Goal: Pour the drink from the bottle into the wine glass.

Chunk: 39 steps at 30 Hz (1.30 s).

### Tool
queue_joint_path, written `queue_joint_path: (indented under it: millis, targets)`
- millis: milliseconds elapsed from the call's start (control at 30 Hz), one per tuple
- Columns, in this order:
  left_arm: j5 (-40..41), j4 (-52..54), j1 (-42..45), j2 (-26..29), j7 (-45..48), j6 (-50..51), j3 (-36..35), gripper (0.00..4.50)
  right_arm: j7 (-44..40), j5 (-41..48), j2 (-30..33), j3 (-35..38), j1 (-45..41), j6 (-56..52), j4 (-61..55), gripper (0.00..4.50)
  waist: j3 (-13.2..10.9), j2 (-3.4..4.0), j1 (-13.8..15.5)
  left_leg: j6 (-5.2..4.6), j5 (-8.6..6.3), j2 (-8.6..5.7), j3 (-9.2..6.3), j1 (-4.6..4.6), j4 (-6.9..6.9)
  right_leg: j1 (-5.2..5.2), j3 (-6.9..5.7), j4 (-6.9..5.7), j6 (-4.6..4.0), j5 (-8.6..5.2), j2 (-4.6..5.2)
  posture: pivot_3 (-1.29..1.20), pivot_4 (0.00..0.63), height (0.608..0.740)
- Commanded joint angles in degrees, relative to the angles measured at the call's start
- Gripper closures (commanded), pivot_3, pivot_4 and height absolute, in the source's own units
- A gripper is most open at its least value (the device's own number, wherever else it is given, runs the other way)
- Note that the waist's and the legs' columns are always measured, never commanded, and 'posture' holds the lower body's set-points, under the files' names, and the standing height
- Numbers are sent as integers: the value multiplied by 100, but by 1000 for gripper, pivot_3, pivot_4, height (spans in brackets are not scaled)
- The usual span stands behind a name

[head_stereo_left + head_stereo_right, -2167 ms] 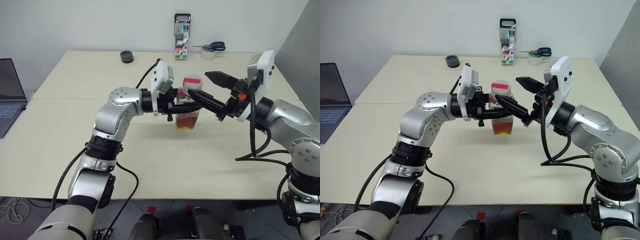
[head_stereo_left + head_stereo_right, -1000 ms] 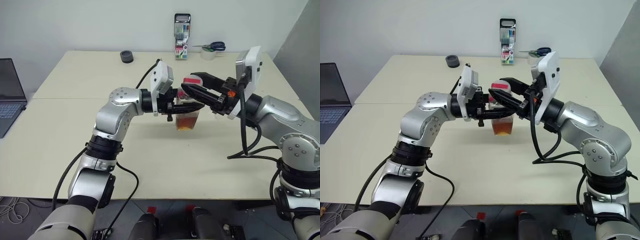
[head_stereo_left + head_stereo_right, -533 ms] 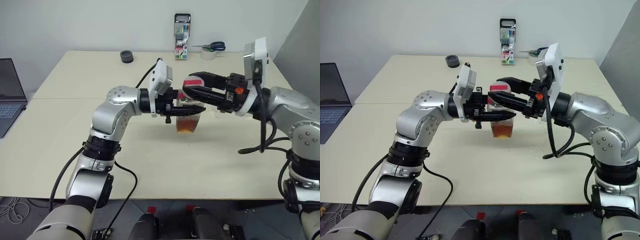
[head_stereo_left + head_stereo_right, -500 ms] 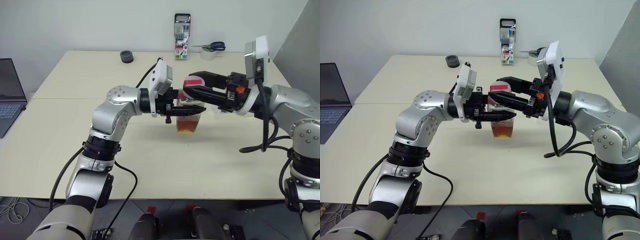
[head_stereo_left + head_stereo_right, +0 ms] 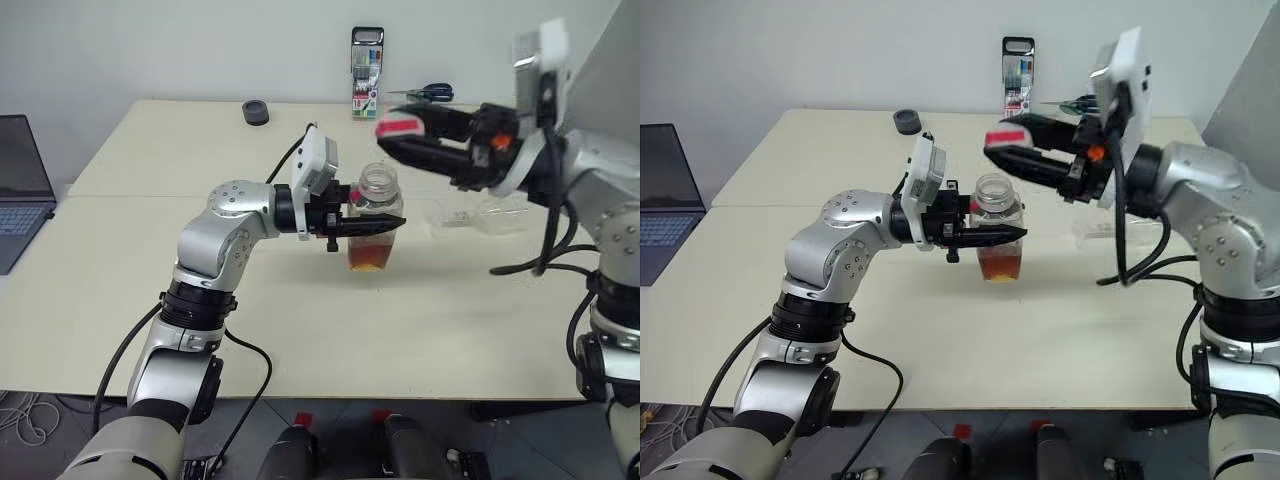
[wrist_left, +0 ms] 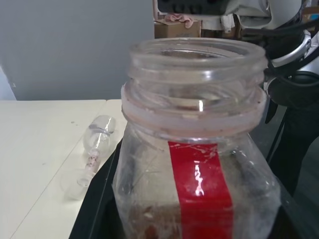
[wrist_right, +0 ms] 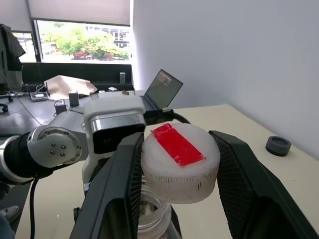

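Bottle (image 5: 377, 215) at frame centre above worktop (image 5: 300, 330), mouth open, amber drink (image 5: 370, 250) low inside. Left fingers (image 5: 372, 226) clamped around it. Right fingers (image 7: 234, 164) up-right, pinching pale cap (image 7: 180, 162). Wine glass (image 5: 480, 213) lying on its side, right of bottle.

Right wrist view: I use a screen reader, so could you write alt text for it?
The right gripper holds a white cap with a red strip just above the open bottle. Behind, the left arm reaches across the beige table.
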State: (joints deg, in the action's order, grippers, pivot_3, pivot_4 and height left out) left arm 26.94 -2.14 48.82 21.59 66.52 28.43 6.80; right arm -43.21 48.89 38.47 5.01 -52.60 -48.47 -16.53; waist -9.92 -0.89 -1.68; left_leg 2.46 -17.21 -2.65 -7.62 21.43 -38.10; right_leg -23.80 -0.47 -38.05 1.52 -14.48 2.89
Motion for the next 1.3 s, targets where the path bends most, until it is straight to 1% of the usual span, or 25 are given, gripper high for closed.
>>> queue_joint_path:
  millis: [33, 100, 233, 333, 433, 467, 533, 600, 667, 800, 867, 933, 1067, 1200, 1267, 1300]
  targets:
    - [127, 189, 86, -6, 25, -42, -56, 2682, -215, 29, 157, 70, -103, 4, -111, 2674, 0, 0, 0, 0, 0, 0, 1, 1, 0, -1, 0, 0, 0, 0, 0, 0, 150, 740]
    - [119, 178, 93, -12, 29, -49, -56, 2682, -174, 74, 158, 133, -123, -68, -51, 2674, 0, 0, -1, 0, 0, 0, 1, 1, 0, -1, 0, -1, 0, 0, 0, 0, 150, 740]
    - [89, 197, 69, -12, -47, -55, -84, 2682, 262, 189, 88, 421, 61, -249, -164, 2674, 0, 0, 0, 0, 0, 0, 0, 1, 0, -1, -1, -2, 0, 0, 0, 0, 150, 740]
    - [75, 251, -4, 24, -159, -25, -123, 2682, 838, 135, 86, 851, 846, -282, -600, 2674, 1, -2, 15, 0, 0, 0, -3, 5, -1, 0, -3, 1, 0, 0, 4, 0, 150, 740]
    - [96, 329, -81, 62, -271, 15, -160, 2682, 1662, -495, -47, 1144, 2030, -2, -1073, 2674, 2, -3, 32, 0, 0, -6, -2, 14, -3, -5, -3, 1, 0, 0, 11, 0, 150, 740]
    - [98, 342, -93, 67, -309, 21, -166, 2682, 2023, -886, -152, 1158, 2479, 184, -1181, 2674, 2, -3, 33, 0, 0, -6, -5, 18, -6, -6, -2, 2, 0, 0, 12, 0, 150, 740]
    - [104, 353, -103, 56, -376, 26, -162, 2682, 2796, -1649, -482, 1104, 3157, 525, -1219, 2674, 3, -3, 31, 0, 1, -12, 1, 40, -14, -32, 2, -13, 1, 1, 14, 0, 150, 740]
    - [105, 358, -102, 47, -400, 20, -131, 2682, 3409, -2185, -922, 978, 3648, 772, -1125, 2674, 3, -1, 20, 1, 1, -12, 6, 40, -20, -36, 6, -20, 1, 1, 14, 0, 150, 740]
    - [108, 353, -65, 36, -395, 24, -99, 2682, 3729, -2510, -1380, 784, 3959, 994, -933, 2674, 4, 0, -8, 2, 2, -13, 12, 37, -24, -42, 13, -41, 2, 0, 14, 0, 150, 740]
    - [88, 250, 72, -20, -381, 12, -63, 2682, 3929, -3033, -2026, 353, 4173, 1536, -236, 2674, 3, 1, -37, 0, 1, -9, 57, -5, -18, -43, 71, -79, 3, -1, -2, 0, 150, 740]
    - [78, 223, 118, -47, -369, 12, -47, 2682, 4015, -3275, -2222, 276, 4170, 1802, 161, 2674, 3, 1, -27, -2, 1, -3, 83, -43, -4, -26, 101, -83, 4, -2, -33, 0, 150, 740]
    - [90, 241, 139, -56, -354, 42, -45, 2682, 4025, -3335, -2371, 290, 4124, 1921, 468, 2674, 3, 1, -28, -4, 0, 3, 119, -58, -2, -23, 126, -87, 5, -2, -46, 0, 150, 740]
    - [80, 265, 137, -52, -334, 59, -38, 2682, 4135, -3588, -2442, 332, 4097, 2088, 1102, 2674, 3, 1, -30, -3, 0, 17, 140, -60, 1, -31, 143, -88, 3, -1, -60, 0, 150, 740]
    - [81, 274, 147, -31, -333, 81, -52, 2682, 4043, -3631, -2439, 338, 4063, 2209, 1212, 2674, 4, 0, -22, -4, -1, 18, 140, -62, 0, -29, 144, -89, 3, -1, -61, 0, 150, 740]
    - [68, 263, 147, -11, -332, 74, -58, 2682, 3868, -3687, -2382, 228, 4065, 2294, 1200, 2032, 3, 0, -21, -5, -1, 18, 140, -62, 0, -29, 145, -89, 3, -1, -62, 0, 150, 740]
    - [63, 259, 148, -8, -333, 70, -57, 2682, 3809, -3715, -2364, 199, 4066, 2328, 1201, 1804, 3, 0, -22, -5, -1, 18, 141, -61, 0, -30, 145, -89, 3, -1, -62, 0, 150, 740]
